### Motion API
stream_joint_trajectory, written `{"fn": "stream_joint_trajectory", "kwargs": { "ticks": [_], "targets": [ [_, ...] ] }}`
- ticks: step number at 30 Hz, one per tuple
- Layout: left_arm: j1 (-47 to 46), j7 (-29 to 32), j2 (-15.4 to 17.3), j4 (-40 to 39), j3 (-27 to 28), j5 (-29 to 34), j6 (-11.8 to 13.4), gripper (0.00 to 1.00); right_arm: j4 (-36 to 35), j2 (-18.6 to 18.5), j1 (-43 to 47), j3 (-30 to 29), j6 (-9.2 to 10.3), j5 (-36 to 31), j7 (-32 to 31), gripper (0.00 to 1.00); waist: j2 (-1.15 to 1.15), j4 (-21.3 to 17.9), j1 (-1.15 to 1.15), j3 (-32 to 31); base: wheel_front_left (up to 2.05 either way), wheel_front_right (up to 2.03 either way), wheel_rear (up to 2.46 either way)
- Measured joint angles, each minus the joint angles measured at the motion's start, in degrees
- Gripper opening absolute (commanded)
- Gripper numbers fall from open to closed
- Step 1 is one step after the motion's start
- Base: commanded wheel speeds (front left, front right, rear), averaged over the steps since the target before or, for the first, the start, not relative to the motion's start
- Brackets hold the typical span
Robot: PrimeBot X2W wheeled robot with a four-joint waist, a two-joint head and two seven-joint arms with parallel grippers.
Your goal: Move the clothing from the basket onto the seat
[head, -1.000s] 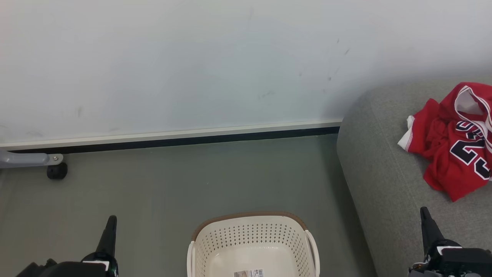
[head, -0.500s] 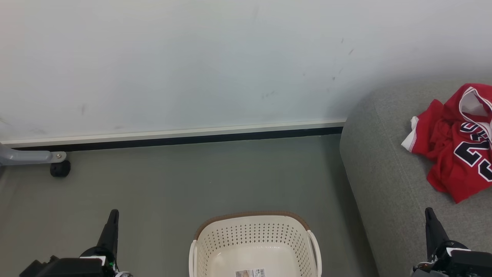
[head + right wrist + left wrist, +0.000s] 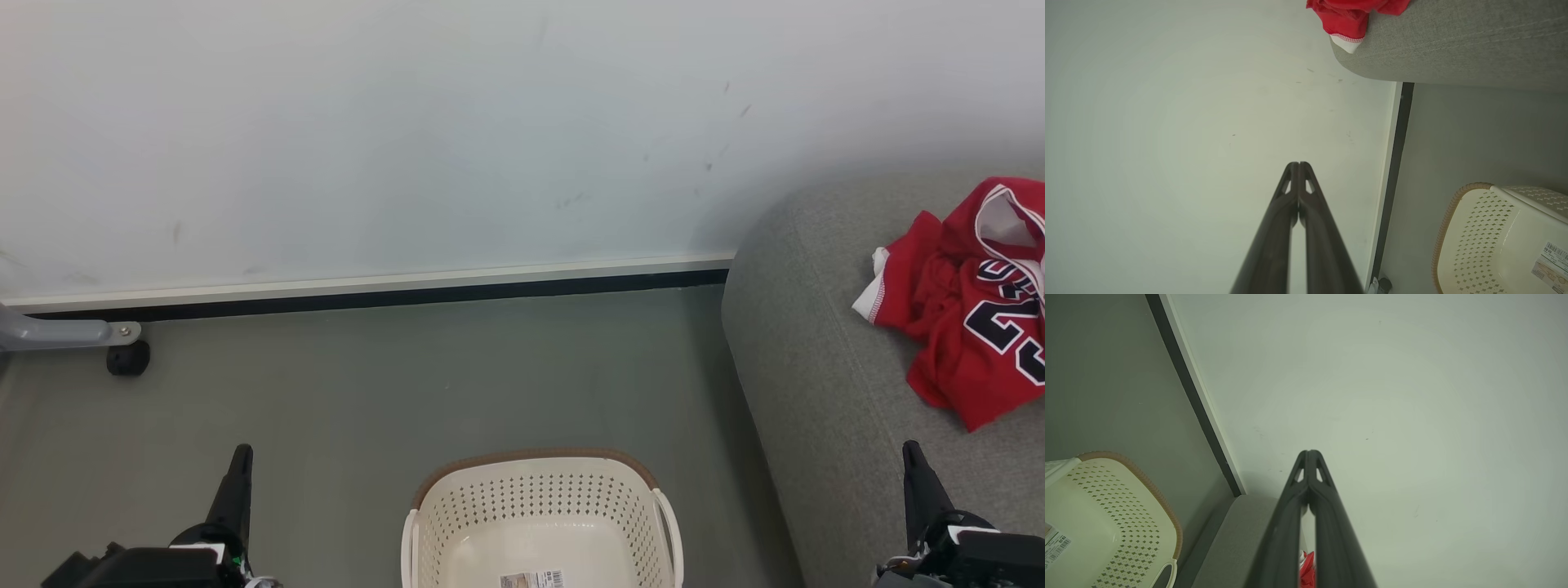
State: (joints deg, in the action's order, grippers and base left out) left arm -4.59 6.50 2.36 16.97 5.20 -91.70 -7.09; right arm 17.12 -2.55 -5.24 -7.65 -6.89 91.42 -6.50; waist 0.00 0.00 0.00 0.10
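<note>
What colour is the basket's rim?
Brown, on the cream-white perforated basket; the head view shows it best.

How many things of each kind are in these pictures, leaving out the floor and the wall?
Grippers: 2, the left gripper and the right gripper
Basket: 1
Sofa: 1
Heap of red clothing: 1
Grey leg with black wheel: 1
Total: 6
</note>
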Motion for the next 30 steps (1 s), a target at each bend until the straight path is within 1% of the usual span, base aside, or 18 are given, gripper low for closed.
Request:
{"fn": "stream_joint_trajectory", "kwargs": {
  "ticks": [30],
  "targets": [
    [0.0,0.0,-0.01,0.0,-0.01,0.0,0.0,0.0,0.0,0.01,0.0,0.01,0.0,0.0,0.0,0.0,0.0,0.0,0.0,0.0,0.0,0.0,0.0]
  ]
}}
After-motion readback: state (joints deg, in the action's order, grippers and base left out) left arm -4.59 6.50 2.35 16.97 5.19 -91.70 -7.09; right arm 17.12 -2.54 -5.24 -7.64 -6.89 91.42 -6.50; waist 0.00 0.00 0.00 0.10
